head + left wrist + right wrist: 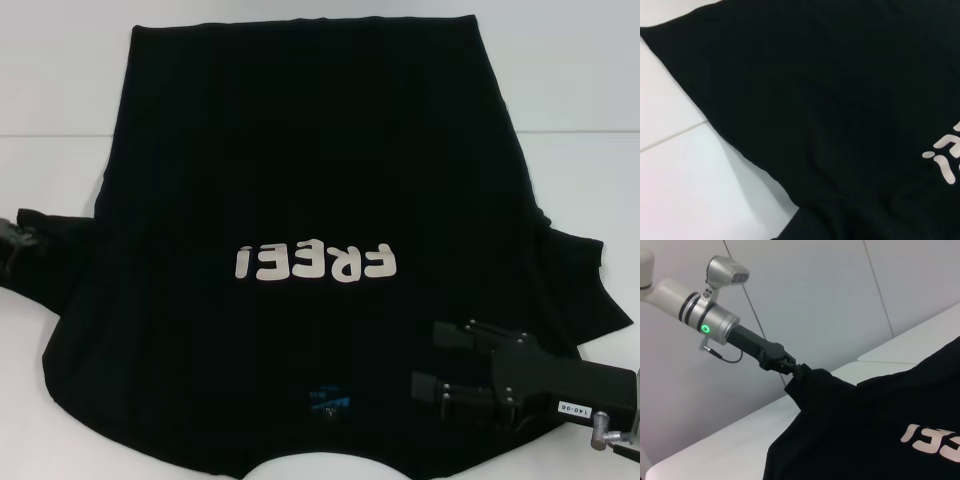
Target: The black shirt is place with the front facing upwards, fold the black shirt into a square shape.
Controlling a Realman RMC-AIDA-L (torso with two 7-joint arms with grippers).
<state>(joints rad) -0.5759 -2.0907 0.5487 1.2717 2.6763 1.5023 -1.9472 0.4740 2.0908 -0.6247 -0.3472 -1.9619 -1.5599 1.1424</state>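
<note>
one big plain black soft cloth t-shirt w/ white "free" print lies flat, front up, across the white table, collar at near edge. limp, light; best pinched at sleeves/hem. left gripper pinches left sleeve. right gripper hovers by collar, fingers apart.

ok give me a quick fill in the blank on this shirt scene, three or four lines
1. The white letters on the black shirt spell ____.
2. The left claw is shut on the shirt's ____.
3. The right claw, fingers apart, hovers over the shirt near its ____ side.
4. The small neck label is ____ in colour.

Missing words: FREE; sleeve; right; blue
</note>
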